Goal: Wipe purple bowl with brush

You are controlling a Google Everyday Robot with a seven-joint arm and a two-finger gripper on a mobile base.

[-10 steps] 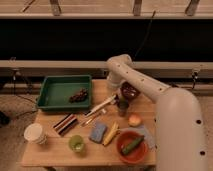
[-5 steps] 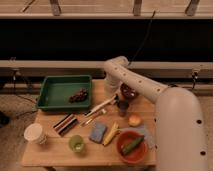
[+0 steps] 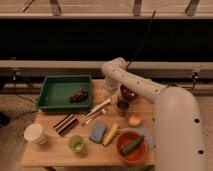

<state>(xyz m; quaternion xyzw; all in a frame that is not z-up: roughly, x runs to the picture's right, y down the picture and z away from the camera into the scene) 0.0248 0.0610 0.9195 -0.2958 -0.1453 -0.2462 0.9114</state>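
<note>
1. Gripper (image 3: pixel 112 95): carried low at the back of the table (image 3: pixel 52 152), between the tray (image 3: pixel 46 93) and the bowl (image 3: pixel 128 93), at the head end of the brush (image 3: pixel 98 107). This placement is judged to serve picking up the brush. Whether it is apart, together or clamped on anything cannot be told.

2. Brush: laid flat on the table, slanted, its head towards the gripper and its handle towards the near left. It is not seen lifted, and contact with the gripper cannot be confirmed.

3. Bowl: stood upright just to the right of the gripper, behind the cup (image 3: pixel 122 106). It is judged unwiped as yet, since the brush is still laid on the table.

4. Cup: set just in front of the bowl, beside the brush head. A knock is considered possible when the brush is swung across.

5. Utensil (image 3: pixel 93 118): laid just in front of the brush, roughly parallel. It is not to be mistaken for the brush.
</note>
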